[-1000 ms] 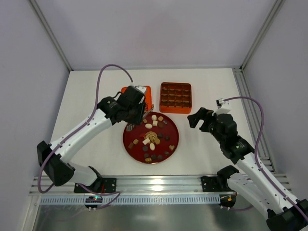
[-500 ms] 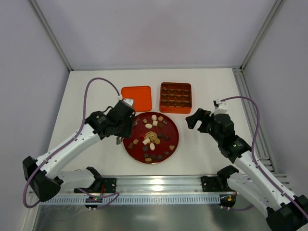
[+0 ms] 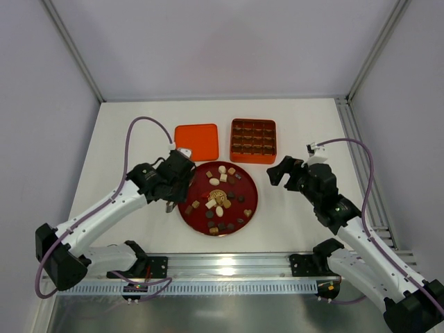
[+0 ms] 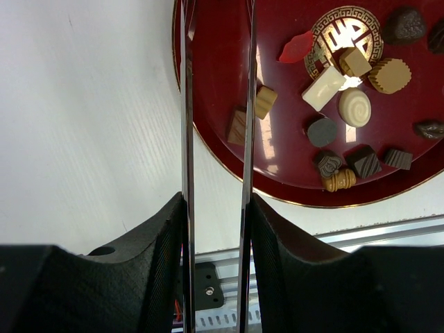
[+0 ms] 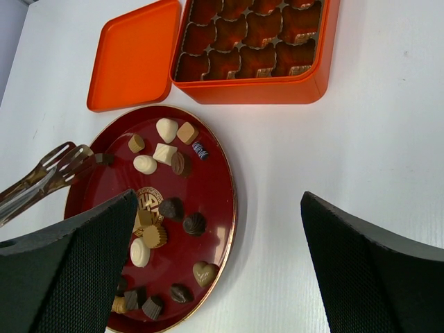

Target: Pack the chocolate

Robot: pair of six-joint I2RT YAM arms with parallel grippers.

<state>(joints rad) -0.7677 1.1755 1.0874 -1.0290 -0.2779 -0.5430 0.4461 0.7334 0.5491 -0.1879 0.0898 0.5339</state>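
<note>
The chocolate (image 3: 218, 201) lies as several small dark, tan and cream pieces on a round dark-red plate (image 3: 251, 187). My left gripper (image 3: 171, 198) is at the plate's left edge, shut on thin metal tongs (image 4: 186, 139). The tongs' blades run forward along the plate's left rim beside a brown and a tan piece (image 4: 251, 114). In the right wrist view the tongs (image 5: 48, 170) reach the plate's (image 5: 220, 173) upper left rim. My right gripper (image 3: 277, 170) hangs open to the right of the plate, holding nothing. The chocolate (image 5: 166, 208) lies to the left of it.
An orange box with a brown grid insert (image 3: 253, 140) stands behind the plate, its cells bare where they show (image 5: 253, 38). Its flat orange lid (image 3: 197, 141) lies to the left of it. The metal rail (image 3: 222, 267) runs along the near edge.
My left arm has pulled back from above the orange lid, toward the near left, bringing the tongs down to the plate's left edge. The right arm has hardly moved.
</note>
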